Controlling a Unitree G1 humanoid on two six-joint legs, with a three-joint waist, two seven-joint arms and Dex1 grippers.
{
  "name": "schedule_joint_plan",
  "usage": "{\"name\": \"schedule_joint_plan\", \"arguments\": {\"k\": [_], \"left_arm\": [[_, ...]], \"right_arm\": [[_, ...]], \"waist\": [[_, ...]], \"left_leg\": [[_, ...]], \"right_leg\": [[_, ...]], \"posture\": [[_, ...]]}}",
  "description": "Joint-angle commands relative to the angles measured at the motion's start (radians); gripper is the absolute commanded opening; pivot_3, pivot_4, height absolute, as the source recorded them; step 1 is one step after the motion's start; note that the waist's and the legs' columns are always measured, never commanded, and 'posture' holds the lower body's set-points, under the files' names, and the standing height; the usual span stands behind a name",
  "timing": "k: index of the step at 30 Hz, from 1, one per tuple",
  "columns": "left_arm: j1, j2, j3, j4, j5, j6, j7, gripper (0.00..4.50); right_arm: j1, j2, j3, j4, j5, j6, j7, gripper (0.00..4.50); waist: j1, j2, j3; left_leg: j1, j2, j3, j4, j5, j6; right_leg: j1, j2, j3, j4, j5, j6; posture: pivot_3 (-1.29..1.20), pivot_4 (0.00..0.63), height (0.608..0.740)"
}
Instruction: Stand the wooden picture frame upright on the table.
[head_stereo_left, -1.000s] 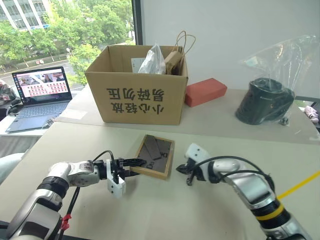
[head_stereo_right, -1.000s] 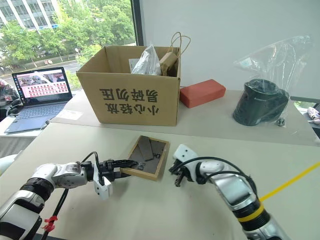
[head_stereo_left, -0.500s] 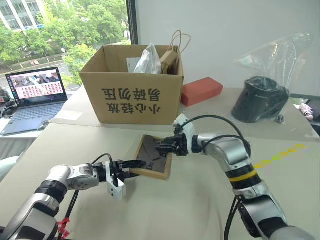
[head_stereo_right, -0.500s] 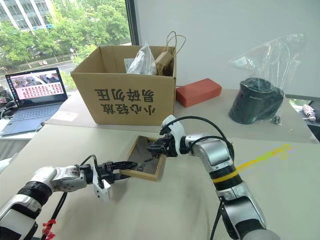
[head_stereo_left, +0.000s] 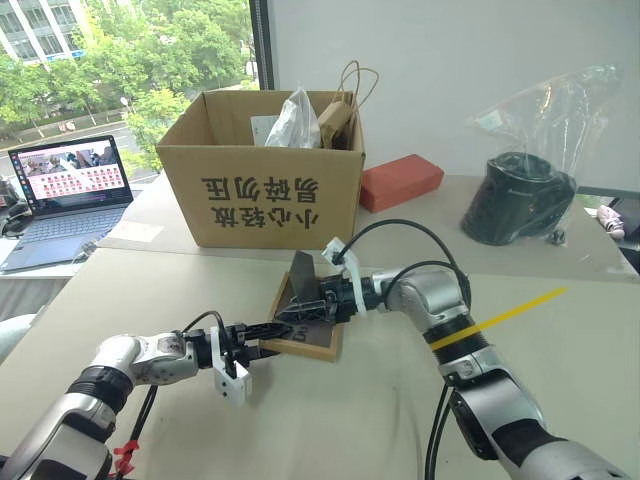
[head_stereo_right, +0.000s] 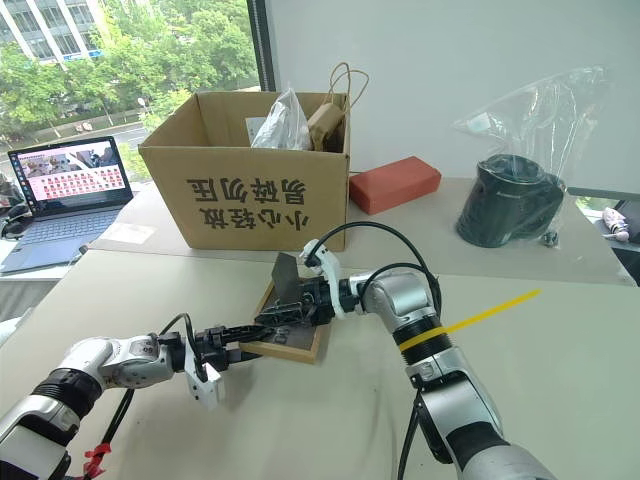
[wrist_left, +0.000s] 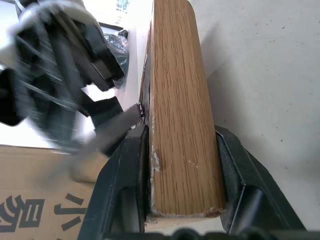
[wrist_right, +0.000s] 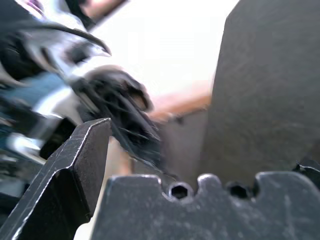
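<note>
The wooden picture frame (head_stereo_left: 308, 328) lies face down on the table (head_stereo_left: 400, 420), just in front of the cardboard box (head_stereo_left: 262, 185), its dark back panel turned up. The fold-out stand (head_stereo_left: 303, 277) rises from that panel, its tip pointing toward the box.

The left gripper (head_stereo_left: 262, 338) is clamped on the frame's near edge, on the side farthest from the box. In the left wrist view its two black fingers (wrist_left: 235, 170) press against both faces of the light-wood edge (wrist_left: 180, 115), so this claw is grasping the frame. The frame reaches from the claw toward the box.

The right gripper (head_stereo_left: 305, 307) reaches in over the middle of the frame's back, between the box and the left gripper, at the foot of the raised stand. In the right wrist view its fingers (wrist_right: 82, 160) stand spread apart, released, with the dark stand panel close beside one of them; whether it touches the stand cannot be told.

A red block (head_stereo_left: 401, 182) lies on the table beside the box.
</note>
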Motion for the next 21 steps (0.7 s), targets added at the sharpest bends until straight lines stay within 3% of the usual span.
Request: {"name": "schedule_joint_plan", "arguments": {"k": [1, 8, 11, 20, 21], "left_arm": [[0.041, 0.005, -0.049, 0.006, 0.023, 0.010, -0.053, 1.32], [0.047, 0.010, -0.049, -0.002, 0.008, 0.018, -0.065, 1.32], [0.047, 0.007, -0.051, -0.003, 0.004, 0.020, -0.070, 1.32], [0.045, 0.015, -0.051, 0.005, -0.014, 0.014, -0.082, 1.32], [0.041, 0.015, -0.052, 0.009, -0.014, 0.012, -0.081, 1.32]], "right_arm": [[-0.002, -0.039, -0.071, -0.100, 0.051, -0.031, 0.020, 4.44], [0.058, -0.112, -0.056, -0.144, 0.024, -0.071, 0.014, 4.44], [0.087, -0.161, -0.092, -0.127, -0.029, -0.132, -0.052, 4.44], [0.391, -0.435, -0.086, -0.440, -0.195, -0.657, 0.026, 4.44], [0.450, -0.480, -0.040, -0.465, -0.296, -0.823, 0.017, 4.44]], "waist": [[0.000, 0.001, 0.000], [-0.001, 0.001, 0.000], [-0.001, 0.001, 0.000], [0.000, 0.001, 0.000], [-0.001, 0.001, 0.000]], "left_leg": [[0.000, 0.000, 0.000, 0.000, 0.000, 0.000], [0.000, 0.000, 0.000, 0.000, 0.000, 0.000], [0.000, 0.000, 0.000, 0.000, 0.000, 0.000], [-0.001, 0.000, 0.001, 0.000, 0.000, 0.001], [-0.001, 0.000, 0.001, 0.001, 0.000, 0.000]], "right_leg": [[-0.001, 0.000, 0.000, 0.000, 0.000, 0.000], [0.000, 0.000, 0.000, 0.000, 0.000, 0.000], [0.000, 0.000, 0.000, 0.000, -0.002, 0.003], [0.000, 0.000, 0.000, -0.002, -0.003, 0.005], [0.000, -0.001, 0.000, -0.001, -0.004, 0.006]], "posture": [[0.00, 0.150, 0.740], [0.00, 0.150, 0.740], [0.00, 0.150, 0.740], [0.00, 0.150, 0.740], [0.00, 0.150, 0.740]]}}
